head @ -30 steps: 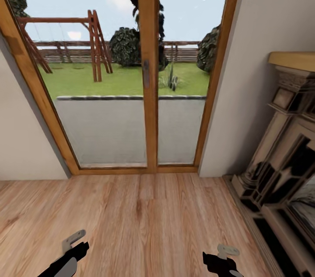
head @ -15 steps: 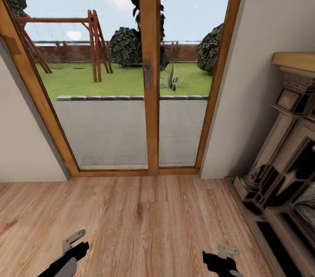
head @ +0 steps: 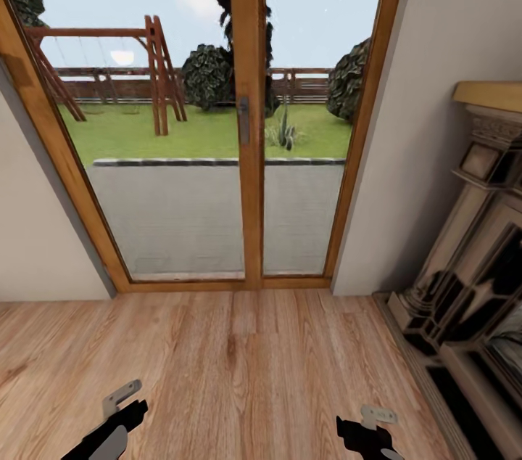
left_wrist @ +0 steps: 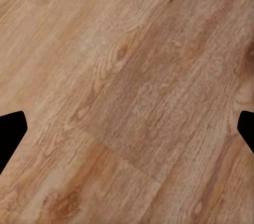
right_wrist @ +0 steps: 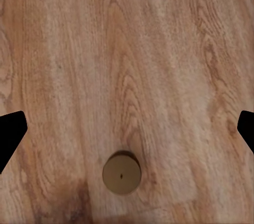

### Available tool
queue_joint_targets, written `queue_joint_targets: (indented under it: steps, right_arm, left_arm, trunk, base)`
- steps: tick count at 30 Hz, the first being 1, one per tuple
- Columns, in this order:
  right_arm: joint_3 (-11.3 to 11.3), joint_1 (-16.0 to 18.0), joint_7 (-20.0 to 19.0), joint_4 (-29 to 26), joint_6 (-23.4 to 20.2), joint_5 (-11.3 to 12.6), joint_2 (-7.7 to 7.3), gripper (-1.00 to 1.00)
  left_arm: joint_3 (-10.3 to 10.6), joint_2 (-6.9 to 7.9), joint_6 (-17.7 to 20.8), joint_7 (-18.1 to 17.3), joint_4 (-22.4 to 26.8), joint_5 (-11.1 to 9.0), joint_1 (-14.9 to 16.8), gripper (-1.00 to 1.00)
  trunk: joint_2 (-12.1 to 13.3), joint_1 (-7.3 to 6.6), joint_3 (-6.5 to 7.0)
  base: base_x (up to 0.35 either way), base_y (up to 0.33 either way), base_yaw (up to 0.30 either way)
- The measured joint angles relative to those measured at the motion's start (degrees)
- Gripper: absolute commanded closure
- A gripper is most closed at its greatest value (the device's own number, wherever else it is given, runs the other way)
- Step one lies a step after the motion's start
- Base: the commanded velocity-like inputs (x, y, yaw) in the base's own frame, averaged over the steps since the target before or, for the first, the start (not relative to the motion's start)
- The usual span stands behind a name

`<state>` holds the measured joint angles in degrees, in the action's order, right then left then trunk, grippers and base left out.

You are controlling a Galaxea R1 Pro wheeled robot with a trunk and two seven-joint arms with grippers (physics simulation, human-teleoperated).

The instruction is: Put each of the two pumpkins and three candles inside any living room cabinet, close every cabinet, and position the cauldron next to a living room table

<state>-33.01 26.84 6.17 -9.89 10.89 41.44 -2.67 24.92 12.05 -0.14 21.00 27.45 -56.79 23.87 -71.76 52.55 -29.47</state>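
Risk: rolling on twd glass door (head: 246, 155) w/o noticing candle (right_wrist: 121, 175) on wood floor (head: 232, 358) beneath, or clipping fireplace (head: 471, 278) at right. Standing upright under right gripper (right_wrist: 127, 128), well apart from fingertips, nearer wrist side. Both sets spread wide, empty; left gripper (left_wrist: 127, 134) over bare planks.

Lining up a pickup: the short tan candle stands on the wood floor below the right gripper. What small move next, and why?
Probably lower the right gripper toward the short tan cylindrical candle, shifting to centre it: the fingers are spread wide and empty, and the candle stands upright off-centre between them.
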Motion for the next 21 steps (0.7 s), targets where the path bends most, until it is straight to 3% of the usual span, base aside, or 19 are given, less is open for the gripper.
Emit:
queue_joint_targets:
  steps: [6,9,12,14,15,19,21]
  right_arm:
    - [0.01,-0.03,0.23,-0.05,-0.08,0.06,-0.10,-1.00]
    - [0.01,-0.03,0.37,-0.04,-0.23,0.04,-0.05,-1.00]
    - [0.01,-0.04,0.49,-0.02,-0.43,-0.01,-0.03,-1.00]
    - [0.01,-0.03,0.55,0.01,-0.50,-0.03,-0.05,-1.00]
    - [0.00,-0.04,0.54,-0.03,-0.52,-0.03,-0.07,-1.00]
    - [0.01,-0.05,0.54,-0.04,-0.53,-0.03,-0.11,-1.00]
    - [0.01,-0.05,0.56,-0.02,-0.53,-0.03,-0.11,-1.00]
  left_arm:
    - [0.29,0.12,2.03,-0.07,2.12,-0.68,0.14,-1.00]
    - [-0.43,0.81,8.71,-0.04,7.09,-0.55,0.22,-1.00]
    - [-3.65,2.14,16.63,0.36,12.47,-0.36,0.25,-1.00]
    - [-8.59,2.99,24.64,2.26,18.63,-0.11,0.26,-1.00]
    - [-13.62,3.25,34.22,6.47,26.40,0.27,0.28,-1.00]
    - [-18.58,3.27,42.93,13.15,38.62,-0.14,0.01,-1.00]
    - [-19.42,2.86,44.83,15.34,41.28,-0.19,-0.16,-1.00]
  trunk:
    - [-2.41,1.32,-1.08]
    - [-3.61,1.98,-1.61]
    - [-4.81,2.64,-2.15]
    - [-5.62,3.07,-2.51]
    - [-6.01,3.30,-2.68]
    - [-7.63,4.17,-3.41]
    - [-8.43,4.61,-3.77]
  base:
    - [0.000,0.000,0.000]
    - [0.000,0.000,0.000]
    - [0.000,0.000,0.000]
    - [0.000,0.000,0.000]
    - [0.000,0.000,0.000]
    - [0.000,0.000,0.000]
    - [0.000,0.000,0.000]
